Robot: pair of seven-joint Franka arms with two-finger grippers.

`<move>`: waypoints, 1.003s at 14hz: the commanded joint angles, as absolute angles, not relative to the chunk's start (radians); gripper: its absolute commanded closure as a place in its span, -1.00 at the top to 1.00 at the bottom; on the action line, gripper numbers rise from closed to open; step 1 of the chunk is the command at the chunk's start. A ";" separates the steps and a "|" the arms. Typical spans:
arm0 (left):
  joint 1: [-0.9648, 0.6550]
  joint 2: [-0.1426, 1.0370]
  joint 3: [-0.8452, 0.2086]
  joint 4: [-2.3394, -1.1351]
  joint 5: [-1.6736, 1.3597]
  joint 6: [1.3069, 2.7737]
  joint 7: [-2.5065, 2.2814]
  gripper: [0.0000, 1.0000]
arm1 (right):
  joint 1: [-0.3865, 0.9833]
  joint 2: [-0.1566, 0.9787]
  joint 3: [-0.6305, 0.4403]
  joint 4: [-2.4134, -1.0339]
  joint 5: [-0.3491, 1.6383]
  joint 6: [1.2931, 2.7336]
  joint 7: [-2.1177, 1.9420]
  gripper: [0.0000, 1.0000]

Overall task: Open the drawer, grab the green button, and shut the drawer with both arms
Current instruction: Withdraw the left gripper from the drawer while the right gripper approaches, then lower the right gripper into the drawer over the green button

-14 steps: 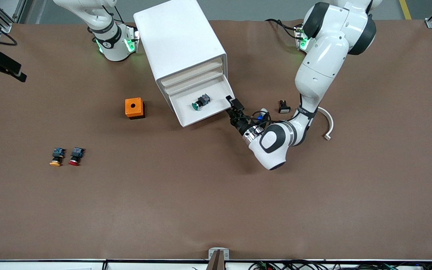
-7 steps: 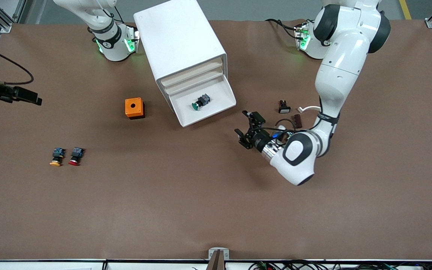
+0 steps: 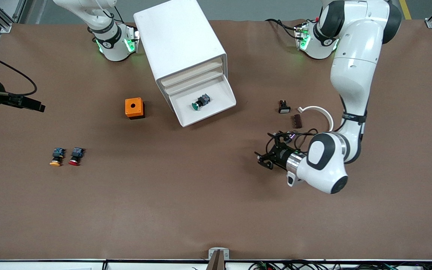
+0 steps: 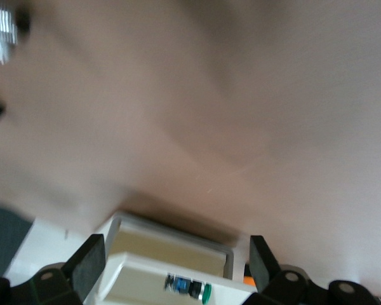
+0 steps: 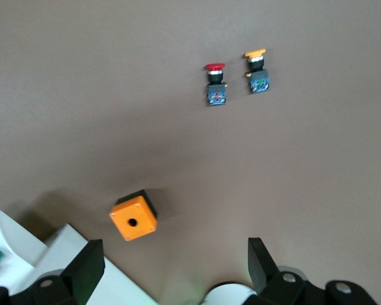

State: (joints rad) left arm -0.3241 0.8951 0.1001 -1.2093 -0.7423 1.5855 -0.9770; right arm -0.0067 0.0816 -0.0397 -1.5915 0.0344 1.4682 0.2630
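Note:
The white cabinet (image 3: pixel 180 45) stands mid-table with its lowest drawer (image 3: pixel 216 111) pulled open. The green-capped button (image 3: pixel 200 102) lies inside that drawer on its side. My left gripper (image 3: pixel 264 157) hangs open and empty over bare table, apart from the drawer, nearer the front camera and toward the left arm's end. In the left wrist view the drawer (image 4: pixel 146 270) and the button (image 4: pixel 190 287) show between the open fingers (image 4: pixel 89 262). My right gripper (image 3: pixel 36 106) is open and empty above the right arm's end of the table; its wrist view shows fingers (image 5: pixel 82 267) spread wide.
An orange box (image 3: pixel 134 108) with a hole sits beside the drawer. A yellow-capped button (image 3: pixel 56 156) and a red-capped one (image 3: pixel 76 156) lie toward the right arm's end. A small black part (image 3: pixel 284 107), a brown piece (image 3: pixel 297 120) and a white curved strip (image 3: pixel 319 112) lie near the left arm.
The left gripper has drawn back from the drawer's front corner toward the front camera and the left arm's end. The drawer stays open. The right gripper has come in over the table's end.

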 commanded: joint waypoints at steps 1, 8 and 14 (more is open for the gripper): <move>-0.360 0.815 0.140 -1.224 -0.619 1.662 -0.841 1.00 | 0.110 0.071 -0.037 -1.586 0.044 1.445 0.502 1.00; -0.407 0.730 0.135 -1.229 -0.290 1.930 -0.828 1.00 | 0.357 0.071 -0.037 -1.624 0.100 1.489 0.814 1.00; -0.425 0.732 0.133 -1.232 -0.273 1.956 -0.825 1.00 | 0.610 0.101 -0.038 -1.709 0.098 1.629 1.081 1.00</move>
